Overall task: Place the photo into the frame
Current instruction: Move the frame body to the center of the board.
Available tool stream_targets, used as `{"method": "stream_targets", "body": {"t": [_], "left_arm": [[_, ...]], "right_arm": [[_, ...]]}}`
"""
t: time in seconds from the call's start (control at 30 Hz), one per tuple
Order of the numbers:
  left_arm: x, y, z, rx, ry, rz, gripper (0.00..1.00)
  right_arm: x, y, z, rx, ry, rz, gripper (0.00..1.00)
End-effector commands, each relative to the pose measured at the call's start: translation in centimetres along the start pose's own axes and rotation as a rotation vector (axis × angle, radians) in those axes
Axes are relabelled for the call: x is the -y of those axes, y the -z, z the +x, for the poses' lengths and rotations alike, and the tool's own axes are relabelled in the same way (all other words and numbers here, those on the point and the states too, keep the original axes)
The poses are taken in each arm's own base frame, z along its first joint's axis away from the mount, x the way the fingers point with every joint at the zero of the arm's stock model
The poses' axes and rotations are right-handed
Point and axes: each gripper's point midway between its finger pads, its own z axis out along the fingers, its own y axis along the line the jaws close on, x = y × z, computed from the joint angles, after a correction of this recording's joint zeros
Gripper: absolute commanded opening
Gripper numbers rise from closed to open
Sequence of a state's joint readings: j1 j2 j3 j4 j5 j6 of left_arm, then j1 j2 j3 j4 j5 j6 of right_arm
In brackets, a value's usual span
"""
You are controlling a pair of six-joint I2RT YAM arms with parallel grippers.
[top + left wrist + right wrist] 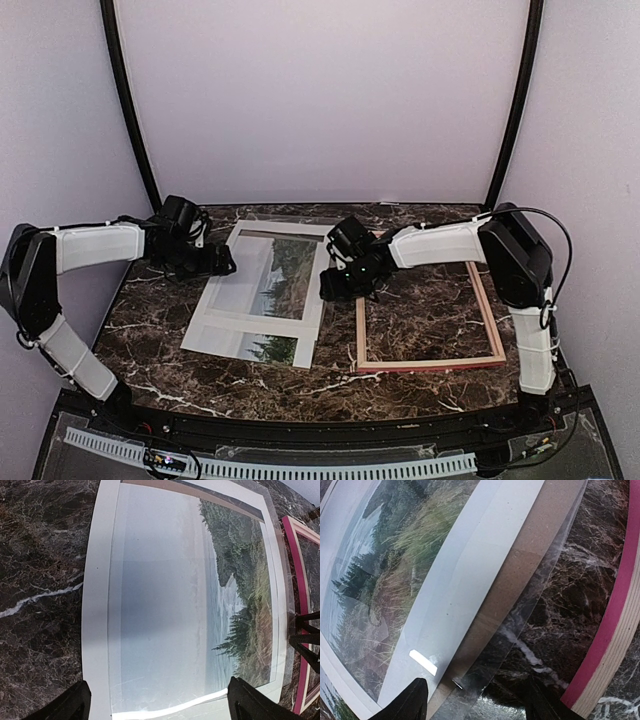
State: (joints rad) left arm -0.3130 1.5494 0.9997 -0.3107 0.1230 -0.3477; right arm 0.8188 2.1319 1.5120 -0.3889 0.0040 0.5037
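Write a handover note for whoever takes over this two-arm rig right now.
Left gripper: open, above the left edge of the white mat board. Right gripper: open, empty, above its right edge.
Rectangular paper photo of a coastal landscape: flat, stacked with that board. Thin pink-red wooden frame: flat to its right, empty, dark marble table showing through.
Done: nothing visible. Left: get photo into frame.

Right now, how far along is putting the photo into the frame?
Done: nothing yet; the frame lies empty, marble showing through. In hand: both open tools hover, holding nothing, left tool over the photo, right tool at the edge of the white mat. Left: get the photo into the frame.
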Motion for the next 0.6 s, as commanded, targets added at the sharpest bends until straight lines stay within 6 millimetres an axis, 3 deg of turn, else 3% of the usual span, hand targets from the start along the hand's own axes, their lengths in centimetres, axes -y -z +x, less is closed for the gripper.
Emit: {"method": "stream_targets", "body": {"t": [0.0, 0.2, 0.57], "left_arm": [[-0.6, -0.9, 0.1, -0.055, 0.007, 0.008, 0.98], [-1.1, -1.6, 0.0, -0.107, 0.017, 0.048, 0.98], [-2.7, -3.5, -1.5, -0.210, 0.008, 0.062, 0.95]], "right_arm": [[0.8, -0.2, 0.5, -0.013, -0.053, -0.012, 0.68], [1.3, -0.4, 0.4, -0.002, -0.119, -0.059, 0.68], [0.3, -0.9, 0.5, 0.001, -0.223, -0.181, 0.66]]}}
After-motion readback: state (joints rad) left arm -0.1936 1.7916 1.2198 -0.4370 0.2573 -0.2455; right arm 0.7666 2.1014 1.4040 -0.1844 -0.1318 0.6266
